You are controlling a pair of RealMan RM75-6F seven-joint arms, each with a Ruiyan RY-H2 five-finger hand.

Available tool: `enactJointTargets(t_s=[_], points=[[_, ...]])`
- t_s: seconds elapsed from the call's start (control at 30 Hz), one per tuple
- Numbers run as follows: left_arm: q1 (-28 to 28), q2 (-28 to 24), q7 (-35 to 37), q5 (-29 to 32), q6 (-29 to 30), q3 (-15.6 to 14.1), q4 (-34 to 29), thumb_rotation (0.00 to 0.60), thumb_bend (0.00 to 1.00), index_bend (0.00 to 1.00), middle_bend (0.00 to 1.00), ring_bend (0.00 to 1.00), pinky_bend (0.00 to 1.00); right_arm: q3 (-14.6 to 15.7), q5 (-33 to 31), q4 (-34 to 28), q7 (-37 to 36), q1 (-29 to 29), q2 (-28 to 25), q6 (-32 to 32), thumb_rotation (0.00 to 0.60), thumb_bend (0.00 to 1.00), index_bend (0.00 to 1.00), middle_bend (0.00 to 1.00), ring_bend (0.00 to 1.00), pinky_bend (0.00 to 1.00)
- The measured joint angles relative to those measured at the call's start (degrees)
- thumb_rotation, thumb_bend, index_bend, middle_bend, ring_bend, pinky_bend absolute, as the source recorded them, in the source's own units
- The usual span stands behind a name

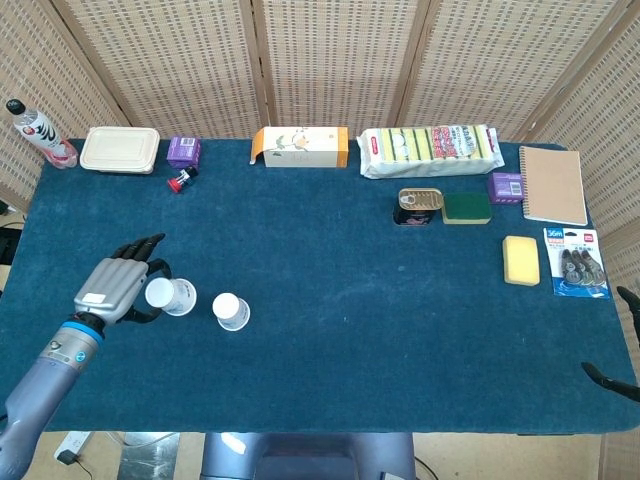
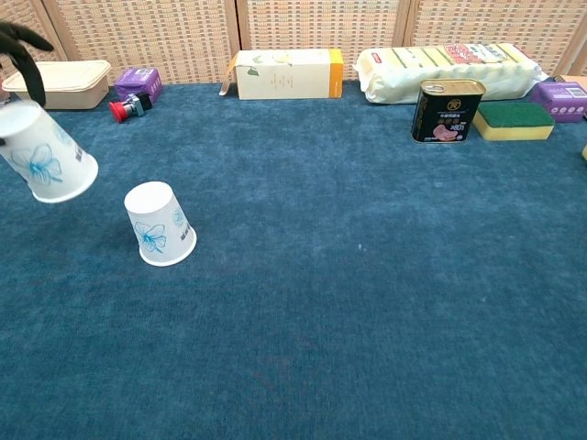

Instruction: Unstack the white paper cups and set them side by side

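- Blister pack (image 1: 579,262) near the table's right edge: I read "36" in white on its blue header card; the rest is too small for me.
- Sponge multipack (image 1: 430,148) along the far edge: red label panels with white characters, not legible from either camera.
- Orange-and-white carton (image 1: 300,146) at the far edge: a printed picture and small text, which I cannot make out.
- Bottle (image 1: 38,132) at the far left corner: bold black marks on a white label, unreadable.
- Tin can (image 2: 446,111): pink label on black, unreadable.
- Paper cups (image 2: 160,225): blue flower print and small lettering, unreadable.
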State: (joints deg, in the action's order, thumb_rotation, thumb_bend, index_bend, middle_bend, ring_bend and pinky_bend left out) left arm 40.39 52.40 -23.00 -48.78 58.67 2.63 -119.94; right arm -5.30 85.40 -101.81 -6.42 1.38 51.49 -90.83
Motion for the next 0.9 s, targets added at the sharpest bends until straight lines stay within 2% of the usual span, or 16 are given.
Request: enactJointTargets(t_s=[0.13, 0.27, 0.8, 0.9], points=[[-0.29, 6.06, -0.64, -0.2, -0.53, -0.84, 4.96, 0.6, 0.23, 0.39, 0.0, 0.0, 0.09, -0.03, -0.2, 0.05, 0.02, -0.05, 0.02, 0.13, 0.6, 0.0, 0.08, 0.0, 0.0, 0.0], [0.25, 9.78, -1.55, 0.99, -1.47, -0.95, 7.56, 0.6, 0.23, 0.39, 0.0, 0.0, 0.09, -0.09, -0.38, 0.22, -0.19, -0.16, 0.03, 0.36, 0.6, 0.0, 0.08, 0.0, 0.0, 0.0], [3.02, 14.65, -7.96, 7.39, 0.06, -0.64, 10.04, 0.6, 0.23, 0.39, 0.0, 0.0, 0.09, -0.07, -0.56, 0.37, -0.71, -0.3, -0.11, 0.69, 0.6, 0.0, 0.08, 0.0, 0.0, 0.0], [3.33, 15.35, -8.14, 8.13, 0.05, -0.52, 10.41, 0.6, 0.23, 0.3, 0.0, 0.0, 0.09, -0.12, -0.65, 0.37, -0.77, -0.3, -0.12, 0.67, 0.6, 0.0, 0.08, 0.0, 0.0, 0.0]])
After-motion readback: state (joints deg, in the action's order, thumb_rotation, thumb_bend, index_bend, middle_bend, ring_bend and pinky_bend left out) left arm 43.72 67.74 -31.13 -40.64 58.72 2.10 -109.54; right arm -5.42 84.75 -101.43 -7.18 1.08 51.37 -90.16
